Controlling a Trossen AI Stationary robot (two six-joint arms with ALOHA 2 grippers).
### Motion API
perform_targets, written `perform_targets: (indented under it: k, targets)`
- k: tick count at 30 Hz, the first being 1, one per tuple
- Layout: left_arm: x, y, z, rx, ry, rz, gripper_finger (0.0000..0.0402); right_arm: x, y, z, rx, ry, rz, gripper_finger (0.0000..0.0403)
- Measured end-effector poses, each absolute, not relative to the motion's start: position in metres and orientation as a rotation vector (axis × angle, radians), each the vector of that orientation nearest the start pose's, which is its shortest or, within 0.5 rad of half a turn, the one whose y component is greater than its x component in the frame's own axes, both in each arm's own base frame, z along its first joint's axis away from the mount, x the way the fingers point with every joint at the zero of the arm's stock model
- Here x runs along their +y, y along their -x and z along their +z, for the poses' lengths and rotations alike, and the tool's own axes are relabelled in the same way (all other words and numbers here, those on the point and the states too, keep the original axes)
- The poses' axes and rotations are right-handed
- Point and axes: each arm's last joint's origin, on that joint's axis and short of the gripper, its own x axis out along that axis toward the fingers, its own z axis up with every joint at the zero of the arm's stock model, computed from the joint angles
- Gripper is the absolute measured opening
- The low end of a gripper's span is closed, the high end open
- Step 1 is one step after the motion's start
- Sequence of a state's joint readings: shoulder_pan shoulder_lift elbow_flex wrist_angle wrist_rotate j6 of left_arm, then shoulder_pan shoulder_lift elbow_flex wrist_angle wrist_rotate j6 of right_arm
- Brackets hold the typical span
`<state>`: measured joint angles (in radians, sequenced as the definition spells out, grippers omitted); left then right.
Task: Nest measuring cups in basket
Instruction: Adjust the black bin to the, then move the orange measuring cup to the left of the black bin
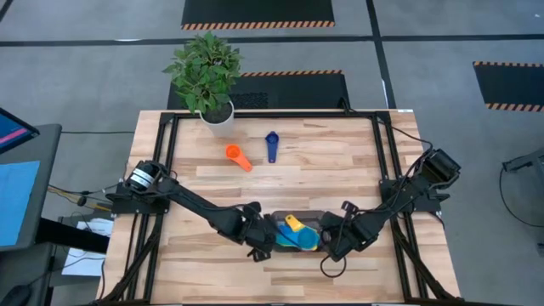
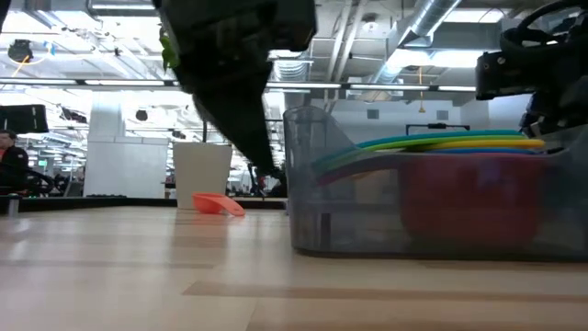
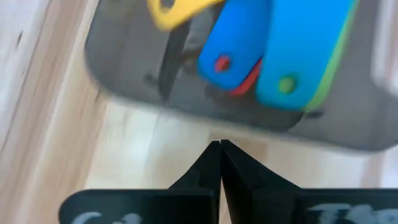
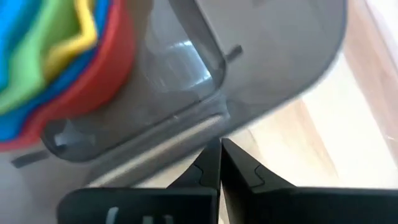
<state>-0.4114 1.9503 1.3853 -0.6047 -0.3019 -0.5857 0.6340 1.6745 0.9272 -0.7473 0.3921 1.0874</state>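
The dark grey basket [image 1: 280,223] lies near the table's near edge and holds several nested cups: red [image 4: 106,68] outermost, then blue, yellow, green and light blue. Their handles [image 3: 298,56] point toward the basket's left end. The orange cup [image 1: 239,156] and the dark blue cup [image 1: 272,146] lie apart on the far half of the table. My left gripper [image 1: 262,245], shut, is at the basket's left end [image 3: 186,118]. My right gripper [image 1: 330,245], shut, is at the basket's right end [image 4: 249,93]. My left gripper's shut fingertips [image 3: 214,152] stand just outside the basket's wall [image 3: 217,127], pointing at it; whether they touch it I cannot tell. My right gripper's shut fingertips [image 4: 214,152] stand against the basket's rim [image 4: 186,130] from the table's right side; whether they touch it I cannot tell.
A white plant pot [image 1: 218,119] with a leafy plant stands at the table's far edge, left of centre. Black rails [image 1: 170,144] run along the table's sides. Bare wood lies between the two loose cups and the basket.
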Motion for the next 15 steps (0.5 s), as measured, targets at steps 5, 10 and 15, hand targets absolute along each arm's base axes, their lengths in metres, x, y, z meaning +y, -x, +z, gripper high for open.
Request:
perform_targets:
  k: [5,10,15]
  targets:
    - [-0.144,-0.356,0.177,1.157,0.099,0.294,0.0000,0.151,-0.223,0.149,1.228,-0.159,-0.524,0.0016]
    - [-0.138,-0.347,0.175,1.233,0.013,0.358,0.0000,0.147,-0.219,0.150,1.264,-0.127,-0.554,0.0013]
    - [-0.124,-0.333,0.174,1.367,-0.029,0.472,0.0000,0.139,-0.207,0.156,1.328,-0.158,-0.710,0.0026]
